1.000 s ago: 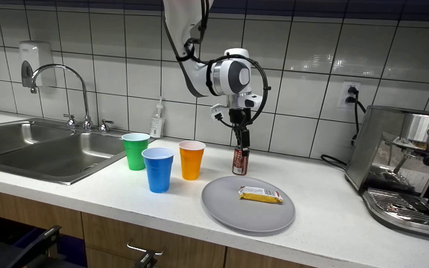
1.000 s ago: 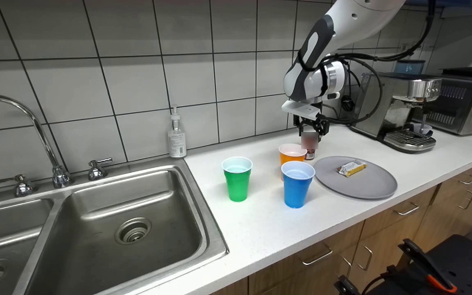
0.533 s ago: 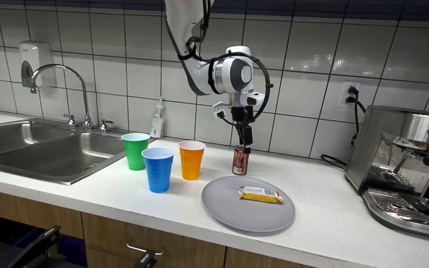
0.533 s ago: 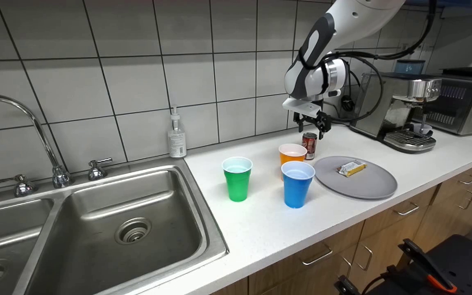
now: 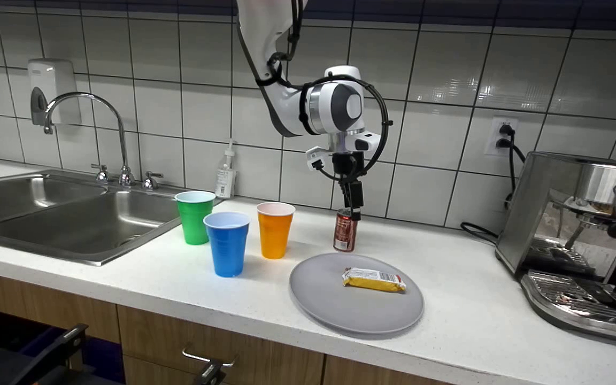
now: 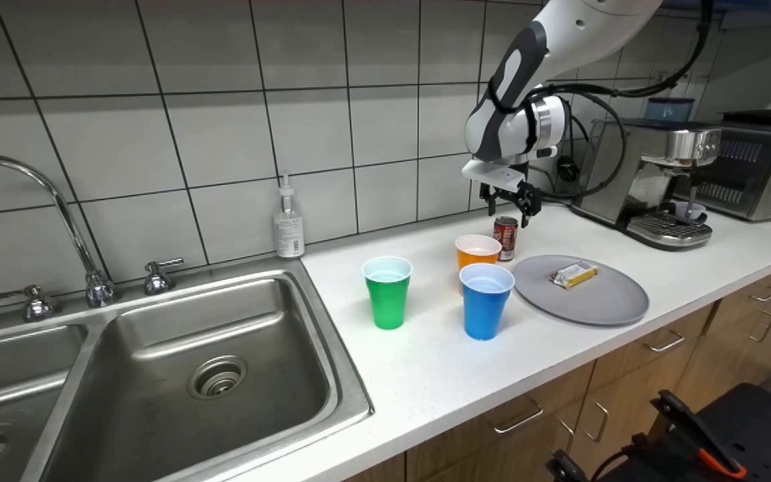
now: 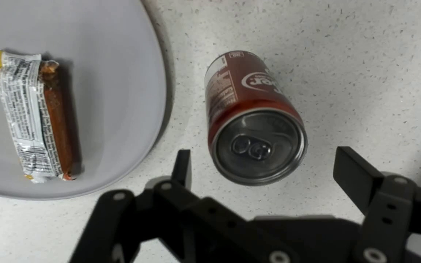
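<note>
The desk (image 5: pixel 468 299) is white and finely speckled. A steel sink (image 6: pixel 158 395) with two basins is set into it. The robot arm (image 5: pixel 286 109) reaches down over the desk from the top of both exterior views. A steel coffee machine (image 6: pixel 616 174) stands on the desk, well apart from the sink. A round grey plate (image 5: pixel 318 299) lies flat between the sink and the coffee machine.

The pincer (image 7: pixel 263 166) points downward at the end of the arm; its jaws are spread wide and grip no item. A pump soap bottle (image 6: pixel 289 231) stands upright at the back corner of the sink. Three cups stand mouth up and apart: a green cup (image 5: pixel 194 219) nearest the sink, a blue cup (image 5: pixel 228 246) nearest the front edge of the desk, and an orange cup (image 5: pixel 276 232) nearest the can.

The can (image 7: pixel 252 120), small and red, stands upright on the desk under the pincer, just beside the plate and not touching it. The wrist view shows its top end between the jaws, with a gap on each side. A wrapped bar (image 5: pixel 375 279), yellow and white, lies on the plate, inside the rim.
</note>
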Controlling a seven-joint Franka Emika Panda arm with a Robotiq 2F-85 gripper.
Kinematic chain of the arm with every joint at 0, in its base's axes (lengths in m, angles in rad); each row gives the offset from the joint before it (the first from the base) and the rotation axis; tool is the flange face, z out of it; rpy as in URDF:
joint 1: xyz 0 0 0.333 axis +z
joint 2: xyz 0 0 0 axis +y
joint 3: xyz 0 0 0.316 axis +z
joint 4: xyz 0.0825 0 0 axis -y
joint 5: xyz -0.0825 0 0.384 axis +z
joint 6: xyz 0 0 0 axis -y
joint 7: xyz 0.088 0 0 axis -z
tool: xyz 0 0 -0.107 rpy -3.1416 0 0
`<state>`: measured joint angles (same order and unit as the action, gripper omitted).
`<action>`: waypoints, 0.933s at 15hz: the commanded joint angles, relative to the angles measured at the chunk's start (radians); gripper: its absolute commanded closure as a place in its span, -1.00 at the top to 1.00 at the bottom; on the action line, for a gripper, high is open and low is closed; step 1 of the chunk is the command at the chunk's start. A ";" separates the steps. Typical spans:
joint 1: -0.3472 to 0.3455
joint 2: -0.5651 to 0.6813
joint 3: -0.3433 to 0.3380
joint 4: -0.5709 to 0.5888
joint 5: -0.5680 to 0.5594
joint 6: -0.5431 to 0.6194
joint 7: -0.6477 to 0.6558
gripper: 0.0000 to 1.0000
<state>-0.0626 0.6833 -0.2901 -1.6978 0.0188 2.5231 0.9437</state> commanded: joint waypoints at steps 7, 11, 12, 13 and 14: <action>-0.001 0.002 -0.001 0.004 0.002 -0.002 -0.003 1.00; 0.000 -0.005 -0.003 -0.002 -0.004 0.025 -0.015 1.00; -0.004 -0.008 0.001 -0.003 -0.002 0.028 -0.023 1.00; -0.006 -0.011 0.002 -0.005 0.000 0.034 -0.028 1.00; -0.008 -0.015 0.005 -0.009 0.001 0.041 -0.038 1.00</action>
<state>-0.0626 0.6841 -0.2902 -1.6987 0.0183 2.5453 0.9386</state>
